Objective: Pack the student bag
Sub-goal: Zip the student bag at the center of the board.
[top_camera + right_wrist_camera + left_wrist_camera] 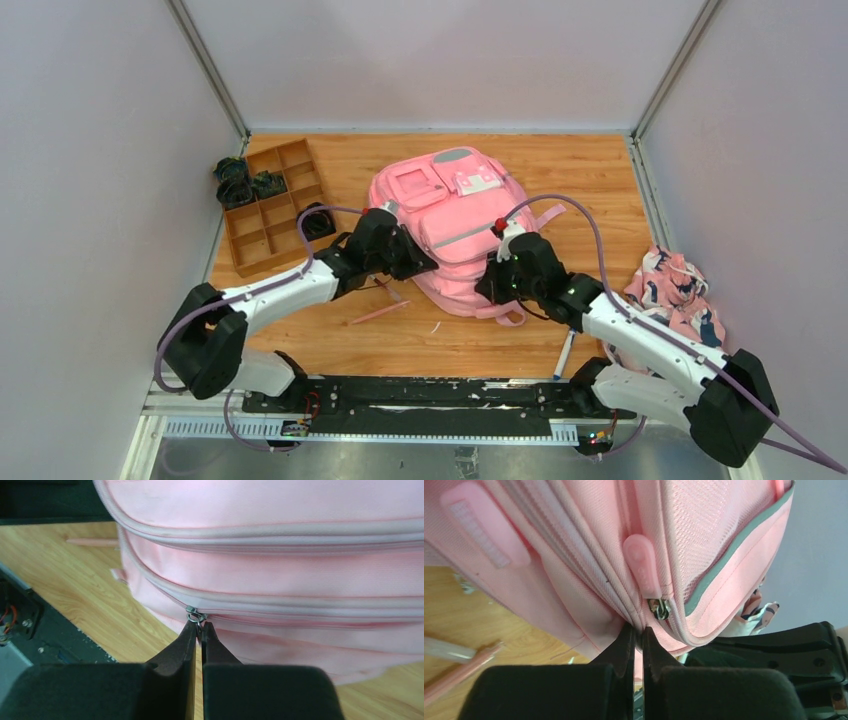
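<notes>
The student bag (pixel 455 215), a pink backpack with grey trim and a white label patch, lies flat in the middle of the wooden table. My left gripper (pixel 425 265) is at its near-left edge. In the left wrist view it (pixel 638 630) is shut on a fold of the bag's fabric (pixel 574 605), just below a pink zipper tab (pixel 642 565) and a metal slider (pixel 659 608). My right gripper (pixel 488 285) is at the bag's near-right edge. In the right wrist view it (pixel 200 626) is shut on the metal zipper pull (pixel 196 615) of a closed zipper line.
A brown divided tray (pixel 268 205) with dark items stands at the back left. A pink-and-navy floral cloth (pixel 672 290) lies at the right edge. A pink pencil (pixel 380 312) and a pen (pixel 563 355) lie on the table in front of the bag.
</notes>
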Tool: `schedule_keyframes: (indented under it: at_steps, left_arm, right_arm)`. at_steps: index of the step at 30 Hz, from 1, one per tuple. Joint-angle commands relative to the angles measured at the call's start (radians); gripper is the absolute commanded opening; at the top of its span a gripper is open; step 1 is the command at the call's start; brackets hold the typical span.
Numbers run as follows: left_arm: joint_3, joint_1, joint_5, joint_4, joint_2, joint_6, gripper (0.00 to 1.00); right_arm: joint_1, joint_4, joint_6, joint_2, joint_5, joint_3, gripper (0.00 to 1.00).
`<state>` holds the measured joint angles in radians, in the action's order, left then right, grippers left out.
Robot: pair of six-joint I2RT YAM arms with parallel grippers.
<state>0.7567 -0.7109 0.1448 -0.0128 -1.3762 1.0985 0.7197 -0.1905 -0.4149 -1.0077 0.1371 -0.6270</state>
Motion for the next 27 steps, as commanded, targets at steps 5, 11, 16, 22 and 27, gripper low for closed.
schedule_keyframes:
  at_steps: [5, 11, 16, 22, 27]
  left_arm:
    - [0.077, 0.210, -0.106, 0.246, 0.094, -0.247, 0.00]
    - [0.205, 0.299, -0.088, 0.281, -0.009, -0.399, 0.00]
    - [0.482, 0.340, -0.042, 0.374, -0.234, -0.526, 0.00]
    - [0.754, 0.338, 0.093, 0.480, -0.381, -0.584, 0.45]
    - [0.739, 0.251, 0.059, 0.519, -0.246, -0.590, 0.54]
  right_arm:
    - [-0.061, -0.255, 0.094, 0.063, -0.236, -0.062, 0.00]
    - [-0.087, -0.268, 0.106, 0.017, -0.233, -0.120, 0.00]
    - [-0.086, -0.267, 0.121, -0.024, -0.223, -0.153, 0.00]
    - [-0.086, -0.282, 0.101, -0.052, -0.176, -0.203, 0.00]
    - [-0.088, -0.288, 0.059, -0.085, -0.188, -0.247, 0.00]
